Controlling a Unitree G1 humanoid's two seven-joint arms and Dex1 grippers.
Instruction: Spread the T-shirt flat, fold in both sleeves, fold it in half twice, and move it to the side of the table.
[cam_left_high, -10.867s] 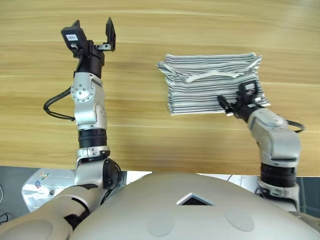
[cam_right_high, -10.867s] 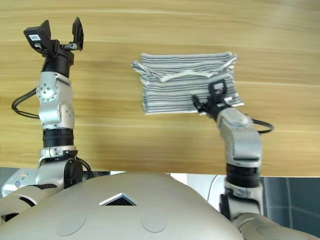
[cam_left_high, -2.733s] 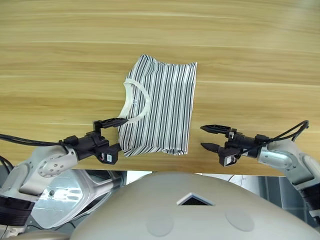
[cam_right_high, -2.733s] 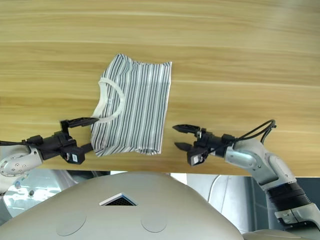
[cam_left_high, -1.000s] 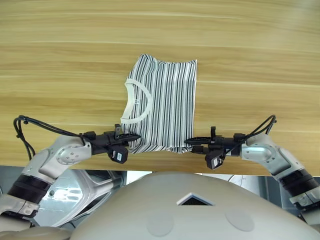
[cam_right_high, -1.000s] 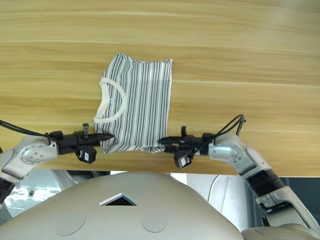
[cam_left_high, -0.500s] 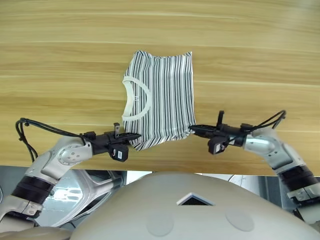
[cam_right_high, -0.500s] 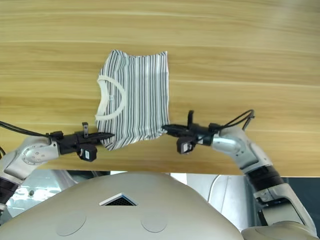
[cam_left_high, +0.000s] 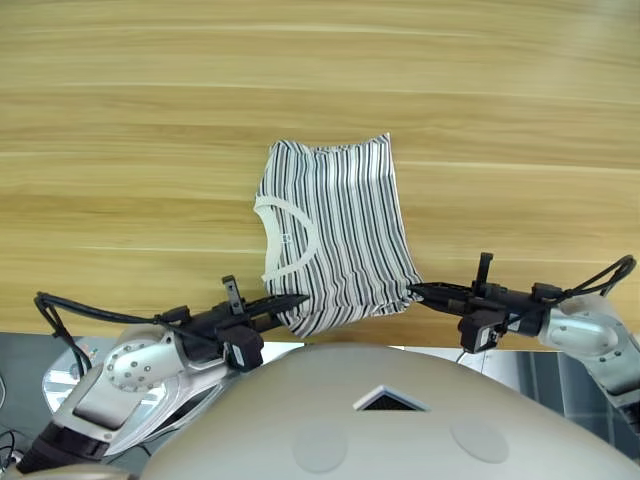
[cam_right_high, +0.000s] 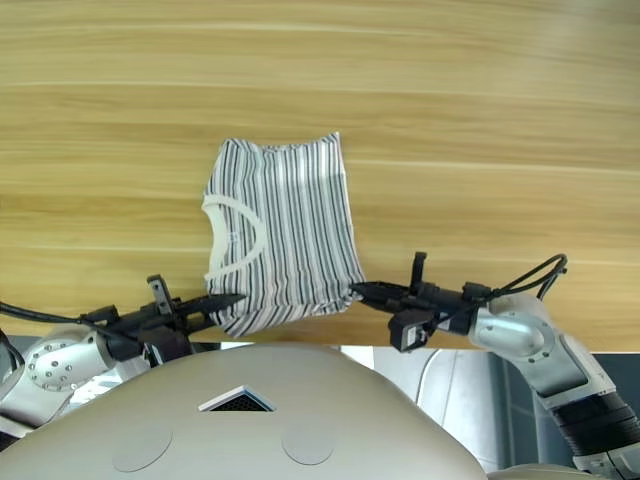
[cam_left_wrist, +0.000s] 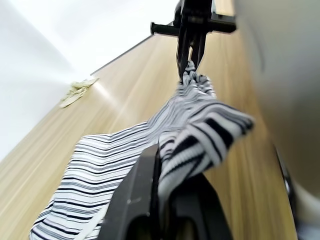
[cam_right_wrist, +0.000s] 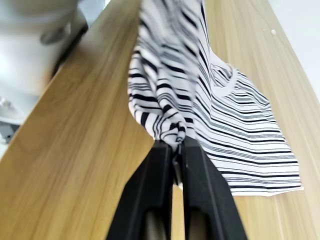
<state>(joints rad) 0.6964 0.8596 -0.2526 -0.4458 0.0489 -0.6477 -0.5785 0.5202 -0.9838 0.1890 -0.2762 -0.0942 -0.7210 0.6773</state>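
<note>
Both arms have just drawn back toward the robot, and the shirt (cam_left_high: 340, 225) has come with them. Half a second ago its far end lay further up the table (cam_left_high: 150, 120); now the whole striped strip has slid nearer and swung a little, its near end splaying out to the robot's right. A few seconds back the grippers stood open on either side of that near end; since then they have shut on its two corners and started hauling.

The left gripper (cam_left_high: 298, 299) is pinched on the near left corner, and the wrist view shows a wad of striped cloth (cam_left_wrist: 200, 130) bunched between its fingers. The right gripper (cam_left_high: 414, 290) is clamped on the near right corner, with the fabric gathered into its closed tips (cam_right_wrist: 172, 147).

The shirt lies as a narrow lengthwise strip, and only half the white collar (cam_left_high: 295, 240) shows along its left edge, so I would say it has already been spread and its sleeves folded in. This pull looks like part of dragging it straight for folding in half, late in the job.

The near end now sits right at the table's near edge, between the two grippers, so there is hardly any room to pull further this way without it drooping off. Beyond the far end, and well out to both sides, there is plenty of bare wood for folding and for the final move aside.
</note>
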